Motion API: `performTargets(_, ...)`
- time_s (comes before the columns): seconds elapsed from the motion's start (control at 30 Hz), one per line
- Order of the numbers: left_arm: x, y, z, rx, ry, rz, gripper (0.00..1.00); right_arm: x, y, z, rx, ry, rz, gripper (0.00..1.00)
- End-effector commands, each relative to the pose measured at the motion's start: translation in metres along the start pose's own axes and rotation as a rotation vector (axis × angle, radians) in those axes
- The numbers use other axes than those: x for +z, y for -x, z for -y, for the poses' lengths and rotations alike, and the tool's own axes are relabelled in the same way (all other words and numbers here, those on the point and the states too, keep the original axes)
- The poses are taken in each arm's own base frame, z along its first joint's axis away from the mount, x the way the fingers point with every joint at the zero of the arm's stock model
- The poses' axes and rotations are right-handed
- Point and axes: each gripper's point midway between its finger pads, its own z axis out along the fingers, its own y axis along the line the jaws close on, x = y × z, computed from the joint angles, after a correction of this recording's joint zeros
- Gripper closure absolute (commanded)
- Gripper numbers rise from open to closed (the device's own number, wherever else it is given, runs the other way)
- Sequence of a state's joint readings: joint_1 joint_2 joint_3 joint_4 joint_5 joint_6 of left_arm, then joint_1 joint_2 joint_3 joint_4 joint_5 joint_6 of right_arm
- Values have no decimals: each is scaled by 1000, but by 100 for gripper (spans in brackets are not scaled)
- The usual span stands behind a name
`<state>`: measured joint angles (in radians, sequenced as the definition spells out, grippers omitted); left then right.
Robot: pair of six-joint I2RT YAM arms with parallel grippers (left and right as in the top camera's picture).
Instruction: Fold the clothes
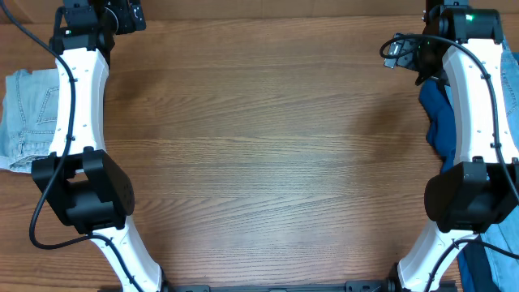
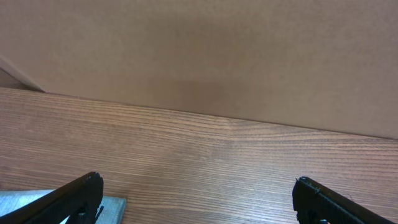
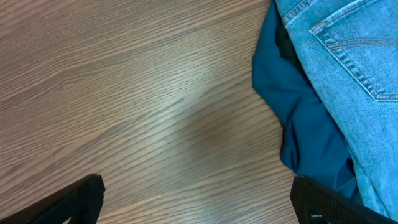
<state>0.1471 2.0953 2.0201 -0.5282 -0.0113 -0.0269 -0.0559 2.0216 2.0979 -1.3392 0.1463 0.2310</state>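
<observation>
The clothes lie in two places. Pale faded denim shorts [image 1: 24,113] sit at the table's left edge, partly under my left arm; a corner of them [image 2: 113,206] shows by the left finger. A dark blue cloth [image 1: 438,113] [image 3: 298,124] and a brighter light-blue denim garment [image 1: 511,89] [image 3: 348,62] lie at the right edge. My left gripper [image 1: 126,16] [image 2: 198,186] hangs open over bare wood at the far left corner. My right gripper [image 1: 399,53] [image 3: 198,183] is open too, empty, just left of the dark blue cloth.
A wooden table [image 1: 268,162] spans the view between the two arms. A plain brown wall [image 2: 217,56] rises behind its far edge. More light-blue denim [image 1: 491,259] hangs at the near right corner beside the right arm's base.
</observation>
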Motion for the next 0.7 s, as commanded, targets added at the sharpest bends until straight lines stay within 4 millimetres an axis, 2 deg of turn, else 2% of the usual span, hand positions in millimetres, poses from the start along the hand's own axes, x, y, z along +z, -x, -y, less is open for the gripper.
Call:
performTargets(0.0, -2, 5, 3, -1, -7, 12, 0, -37, 1, -14, -31, 28, 78, 0)
performTargets(0.1, -2, 5, 3, -1, -7, 12, 0, -90, -6, -39, -83, 96, 178, 0)
performTargets(0.2, -2, 5, 3, -1, -7, 12, 0, -131, -18, -59, -131, 158, 252, 0)
performTargets(0.3, -2, 5, 3, -1, -7, 12, 0, -168, -30, -72, -169, 218, 318, 0)
performTargets(0.37, -2, 5, 3, -1, -7, 12, 0, -203, -41, -75, -189, 270, 382, 0)
performTargets(0.4, -2, 5, 3, -1, -7, 12, 0, -216, -45, -74, -192, 288, 408, 0)
performTargets(0.43, -2, 5, 3, -1, -7, 12, 0, -238, -51, -69, -191, 314, 454, 0)
performTargets(0.5, -2, 5, 3, -1, -7, 12, 0, -272, -60, -51, -169, 337, 534, 0)
performTargets(0.67, -2, 5, 3, -1, -7, 12, 0, -349, -110, -15, -161, 498, 662, 0)
